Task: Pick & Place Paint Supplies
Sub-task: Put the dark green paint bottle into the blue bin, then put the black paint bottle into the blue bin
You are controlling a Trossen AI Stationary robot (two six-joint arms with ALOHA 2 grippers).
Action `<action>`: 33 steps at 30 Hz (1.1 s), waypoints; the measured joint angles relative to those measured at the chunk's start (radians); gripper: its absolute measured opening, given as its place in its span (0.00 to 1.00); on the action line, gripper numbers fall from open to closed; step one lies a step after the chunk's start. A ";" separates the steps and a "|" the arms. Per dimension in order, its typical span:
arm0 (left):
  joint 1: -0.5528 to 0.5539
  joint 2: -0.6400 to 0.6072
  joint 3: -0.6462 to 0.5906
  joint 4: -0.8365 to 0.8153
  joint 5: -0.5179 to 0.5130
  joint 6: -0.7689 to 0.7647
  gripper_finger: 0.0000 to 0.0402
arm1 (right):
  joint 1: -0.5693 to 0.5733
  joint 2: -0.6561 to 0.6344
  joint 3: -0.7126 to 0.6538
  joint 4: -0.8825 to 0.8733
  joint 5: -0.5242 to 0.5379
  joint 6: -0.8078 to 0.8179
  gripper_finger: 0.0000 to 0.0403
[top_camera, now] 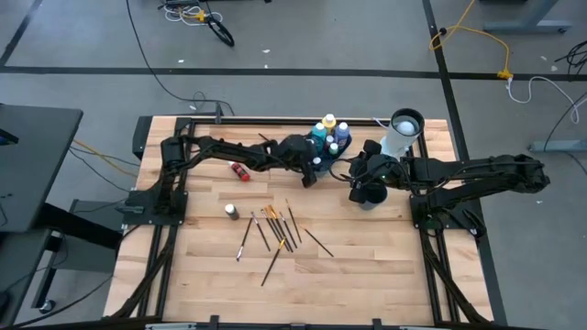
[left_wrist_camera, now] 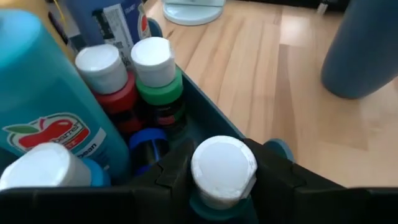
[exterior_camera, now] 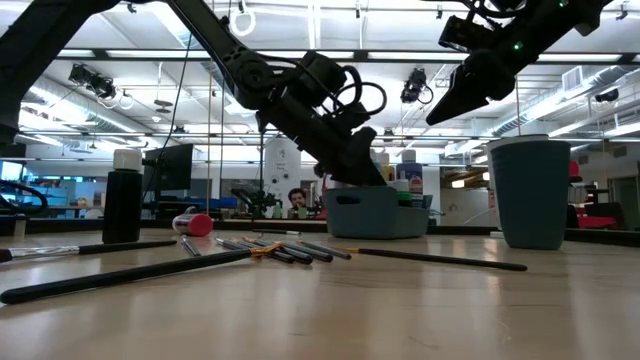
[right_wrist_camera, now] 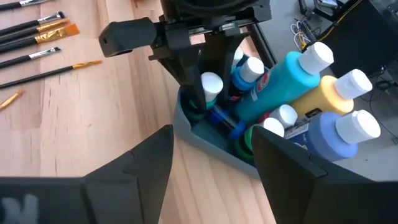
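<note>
Between my left fingers [left_wrist_camera: 168, 180] sits a small white-capped paint bottle [left_wrist_camera: 222, 171], its teal body low between the pads; my left gripper [left_wrist_camera: 222, 186] is opening around it at the near corner of the grey bin [right_wrist_camera: 199, 134], though I cannot tell whether the pads bear on it. Packed just behind it in the bin stand a red bottle [left_wrist_camera: 115, 93] and a green bottle [left_wrist_camera: 163, 93], both white-capped and touching each other, with a blue cap [left_wrist_camera: 148, 142] lower down beside them. Crowding one side is a big turquoise bottle [left_wrist_camera: 43, 106], leaving me little room there.

From above, the bin sits near the table's [top_camera: 367, 266] far edge, with tall yellow and blue bottles standing in it. A white cylinder [top_camera: 401, 133] stands just beside it. My right gripper [top_camera: 369, 181] hangs above the table near the bin, jaws part open and holding nothing.

Toward the middle of the table lie the scattered brushes [top_camera: 280, 229], well apart from both grippers. One red bottle [top_camera: 241, 170] lies on its side under my left arm, and a black bottle [top_camera: 232, 212] stands near the brushes. The near strip of the table is open wood.
</note>
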 joint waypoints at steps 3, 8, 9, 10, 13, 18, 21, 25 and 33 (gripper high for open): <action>0.000 0.000 0.000 0.000 0.001 0.040 0.40 | 0.000 0.000 0.000 0.000 0.000 0.000 0.54; 0.001 0.000 0.000 0.001 -0.002 0.042 0.46 | 0.000 0.000 0.000 0.002 0.000 0.000 0.54; 0.000 0.000 0.000 0.001 -0.003 0.042 0.47 | 0.000 0.000 0.000 0.002 0.000 0.000 0.54; -0.001 -0.002 0.000 0.001 -0.003 0.043 0.49 | 0.000 0.000 0.000 0.002 0.000 0.000 0.54; -0.003 -0.024 -0.001 -0.001 -0.003 0.043 0.51 | 0.000 0.000 0.000 0.003 0.000 0.000 0.54; -0.013 -0.116 -0.001 -0.043 -0.005 0.049 0.53 | 0.000 0.000 0.000 0.029 0.000 0.000 0.54; -0.025 -0.198 -0.001 -0.110 -0.005 0.064 0.53 | 0.000 0.000 0.000 0.044 0.001 0.000 0.54; -0.053 -0.326 -0.001 -0.240 -0.002 0.064 0.51 | 0.000 0.000 0.000 0.071 0.002 -0.001 0.54; -0.131 -0.542 0.000 -0.494 -0.004 0.057 0.49 | 0.000 0.000 0.000 0.135 0.002 -0.001 0.54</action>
